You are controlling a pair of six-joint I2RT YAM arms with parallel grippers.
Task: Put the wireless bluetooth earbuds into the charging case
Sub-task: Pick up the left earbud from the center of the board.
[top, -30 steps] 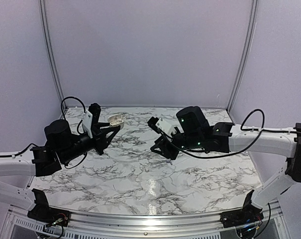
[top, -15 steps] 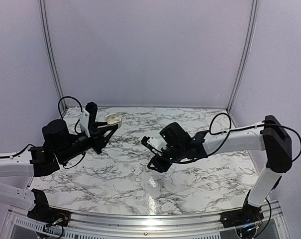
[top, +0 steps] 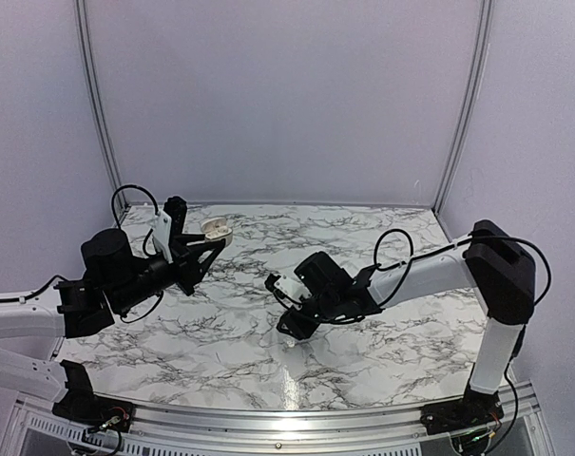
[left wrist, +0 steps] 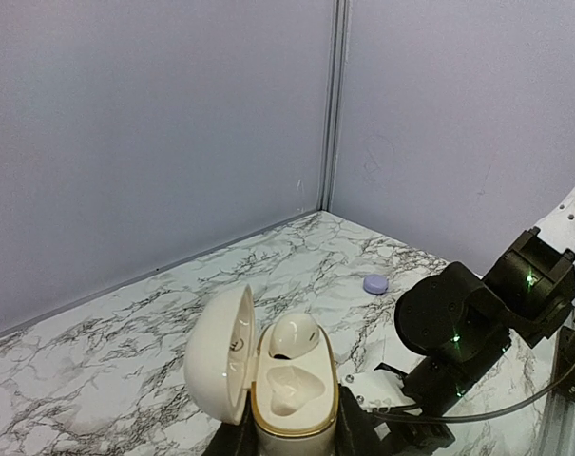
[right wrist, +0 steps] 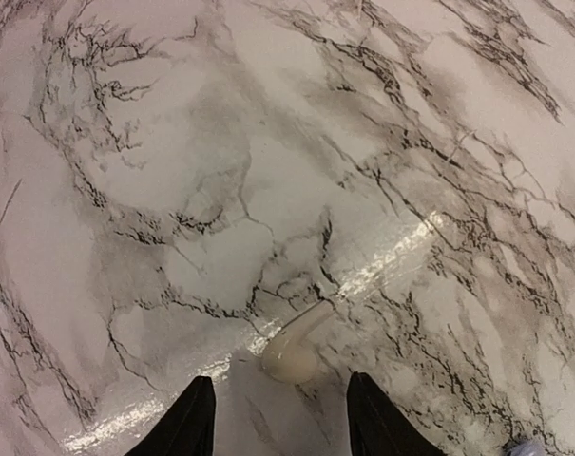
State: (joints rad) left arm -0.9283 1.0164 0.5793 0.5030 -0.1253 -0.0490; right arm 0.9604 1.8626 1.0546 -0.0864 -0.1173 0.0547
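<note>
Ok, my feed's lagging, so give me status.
Left end effector shut on open case. Right end effector open above loose earbud, not touching. Nothing blocking the earbud.

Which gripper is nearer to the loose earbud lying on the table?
Right. The right gripper hangs just above the earbud with open fingers. The left gripper is far off to the left, holding the open case.

Table wht marble w/ grey-blk veining; charging case cream w/ gold rim, loose earbud same cream, small round item pale lilac, right gripper blk, walls pale grey-lilac.
</note>
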